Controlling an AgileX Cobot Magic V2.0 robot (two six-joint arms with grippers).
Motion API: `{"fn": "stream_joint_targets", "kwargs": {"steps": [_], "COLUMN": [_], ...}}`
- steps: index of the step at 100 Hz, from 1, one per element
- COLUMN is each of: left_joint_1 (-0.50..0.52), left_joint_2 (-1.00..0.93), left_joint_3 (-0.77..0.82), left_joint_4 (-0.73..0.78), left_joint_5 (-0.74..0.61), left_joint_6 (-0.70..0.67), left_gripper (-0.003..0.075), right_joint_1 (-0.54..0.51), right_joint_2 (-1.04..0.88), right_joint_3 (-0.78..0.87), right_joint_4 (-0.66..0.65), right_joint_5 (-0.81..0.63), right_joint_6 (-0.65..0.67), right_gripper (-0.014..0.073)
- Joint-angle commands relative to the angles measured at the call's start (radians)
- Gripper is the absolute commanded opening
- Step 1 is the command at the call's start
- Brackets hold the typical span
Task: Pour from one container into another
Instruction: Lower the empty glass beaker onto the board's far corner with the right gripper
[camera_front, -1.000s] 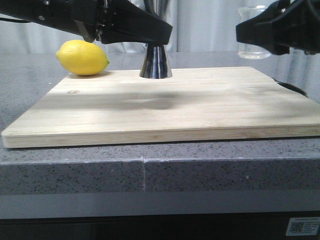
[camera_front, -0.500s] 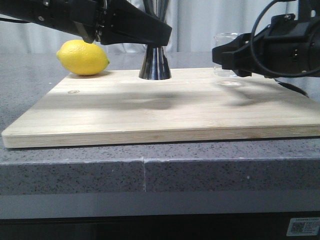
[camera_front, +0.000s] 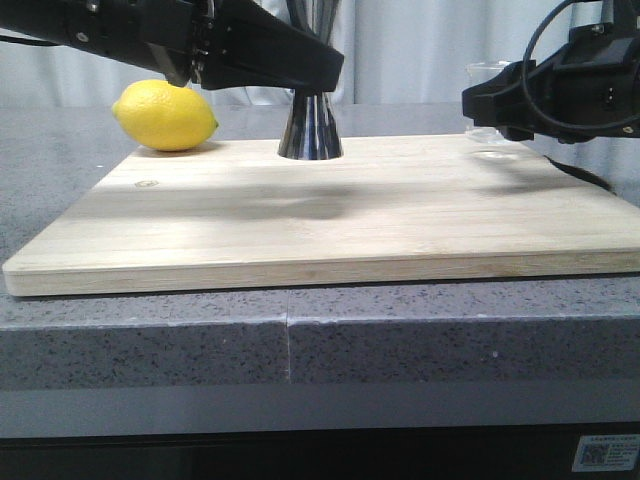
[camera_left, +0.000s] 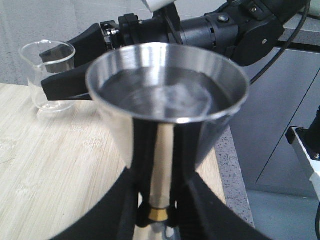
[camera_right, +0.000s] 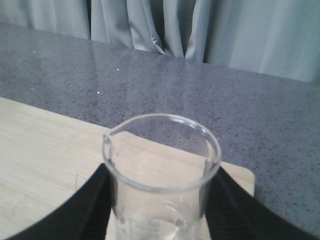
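Observation:
The steel jigger (camera_front: 311, 125) is held upright above the wooden board (camera_front: 330, 225). My left gripper (camera_front: 318, 70) is shut on its narrow waist; in the left wrist view the fingers (camera_left: 159, 212) clamp the gold band below the jigger's wide cup (camera_left: 167, 100), whose inside gleams like clear liquid. The clear glass beaker (camera_front: 488, 85) is held upright just above the board near its back right corner, and my right gripper (camera_front: 487, 104) is shut on it. In the right wrist view the black fingers (camera_right: 160, 210) press both sides of the beaker (camera_right: 161, 185), which looks nearly empty.
A yellow lemon (camera_front: 165, 116) lies on the board's back left corner. A dark object (camera_front: 590, 178) sits beside the board's right edge. The counter's front edge (camera_front: 290, 330) runs just ahead of the board. Grey curtains hang behind.
The right gripper brought the beaker down from its raised place at the right to just above the board, then shifted it right toward the back right corner. The left arm and jigger have not moved.

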Motion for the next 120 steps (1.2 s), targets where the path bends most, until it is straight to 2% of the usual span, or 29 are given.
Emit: {"fn": "stream_joint_targets", "kwargs": {"steps": [1,120], "left_joint_1": [-0.012,-0.012], "left_joint_2": [-0.054,-0.054], "left_joint_3": [-0.028,-0.028], "left_joint_4": [-0.076,-0.076], "left_joint_5": [0.105,0.105], "left_joint_6": [-0.012,-0.013], "left_gripper": [0.007,0.007], "right_joint_1": [-0.006,-0.006], "right_joint_2": [-0.031,0.03], "right_joint_3": [-0.028,-0.028], "right_joint_4": [0.004,0.004], "right_joint_5": [-0.069,-0.101], "right_joint_6": [-0.013,-0.013], "right_gripper": [0.0115,0.0115]}}
